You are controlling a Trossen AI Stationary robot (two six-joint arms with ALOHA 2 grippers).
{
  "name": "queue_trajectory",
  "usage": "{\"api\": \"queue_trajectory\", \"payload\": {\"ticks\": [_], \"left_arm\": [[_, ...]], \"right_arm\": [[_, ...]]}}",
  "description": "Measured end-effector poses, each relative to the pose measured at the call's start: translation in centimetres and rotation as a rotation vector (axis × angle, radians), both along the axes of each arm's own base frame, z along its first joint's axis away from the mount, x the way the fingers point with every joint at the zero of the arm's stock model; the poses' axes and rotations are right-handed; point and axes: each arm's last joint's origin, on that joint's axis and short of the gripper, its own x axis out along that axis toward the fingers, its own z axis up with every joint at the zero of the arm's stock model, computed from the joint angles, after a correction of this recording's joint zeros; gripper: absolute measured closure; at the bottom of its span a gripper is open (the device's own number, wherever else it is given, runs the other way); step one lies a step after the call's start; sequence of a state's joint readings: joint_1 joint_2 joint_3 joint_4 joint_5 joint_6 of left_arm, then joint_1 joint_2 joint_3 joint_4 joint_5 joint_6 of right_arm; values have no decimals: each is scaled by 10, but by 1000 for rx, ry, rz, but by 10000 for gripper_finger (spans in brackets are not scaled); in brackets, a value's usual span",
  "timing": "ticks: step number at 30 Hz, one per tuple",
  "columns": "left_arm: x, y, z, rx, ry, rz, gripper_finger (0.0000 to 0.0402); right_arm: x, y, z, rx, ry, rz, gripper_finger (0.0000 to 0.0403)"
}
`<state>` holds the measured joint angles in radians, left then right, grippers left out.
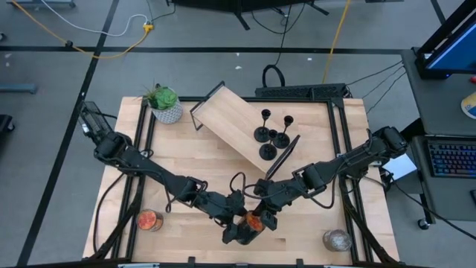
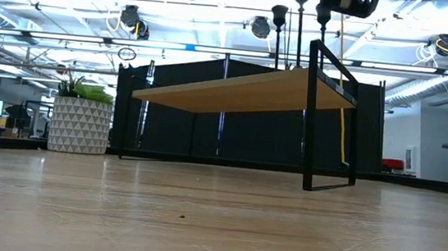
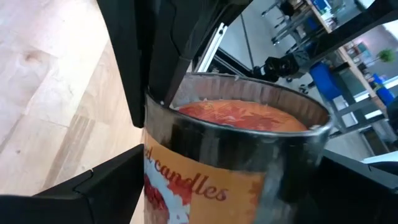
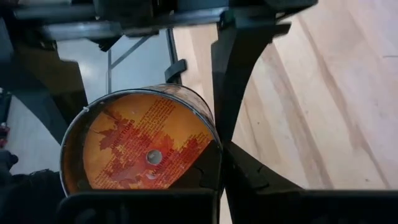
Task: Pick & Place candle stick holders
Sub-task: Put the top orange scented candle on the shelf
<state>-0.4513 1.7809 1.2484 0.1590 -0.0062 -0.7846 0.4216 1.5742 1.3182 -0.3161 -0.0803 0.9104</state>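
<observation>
Candle stick holders stand in a tight cluster on the wooden shelf, toward its right end. You will find them well apart from both grippers. In the low view their thin stems rise above the shelf top, which rests on black metal legs. Neither gripper is touching any of them.

Your two arms meet at the front middle of the table, around an orange candle jar. The left gripper comes in from the left. Its fingers stand wide on either side of the jar, whose orange wax top and printed label fill the left wrist view. You cannot tell from here whether the pads press on the glass. The right gripper reaches in from the right and pinches the rim of the same jar, with one finger inside and one outside. In the right wrist view the jar turns a round, leaf-printed orange face to the camera, close in front of that gripper.

A potted plant in a white patterned pot stands at the far left corner. A second orange jar sits near the front left edge, and a pale jar near the front right corner.
</observation>
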Motion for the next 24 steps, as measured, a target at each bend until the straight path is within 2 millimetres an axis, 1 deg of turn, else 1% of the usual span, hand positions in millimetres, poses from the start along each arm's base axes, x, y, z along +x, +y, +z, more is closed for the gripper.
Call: {"api": "queue_trajectory", "payload": {"ticks": [4,11,20,24], "left_arm": [[0,0,0,4,-6,4,2],[-2,-4,0,28,-16,75,2],[-5,-10,-1,72,-23,47,4],[-5,-9,-1,80,-25,61,5]], "right_arm": [[2,-4,1,-1,-9,-6,403],[5,-9,1,-2,-18,6,403],[10,-14,5,19,-70,23,403],[10,-15,5,21,-61,39,403]]}}
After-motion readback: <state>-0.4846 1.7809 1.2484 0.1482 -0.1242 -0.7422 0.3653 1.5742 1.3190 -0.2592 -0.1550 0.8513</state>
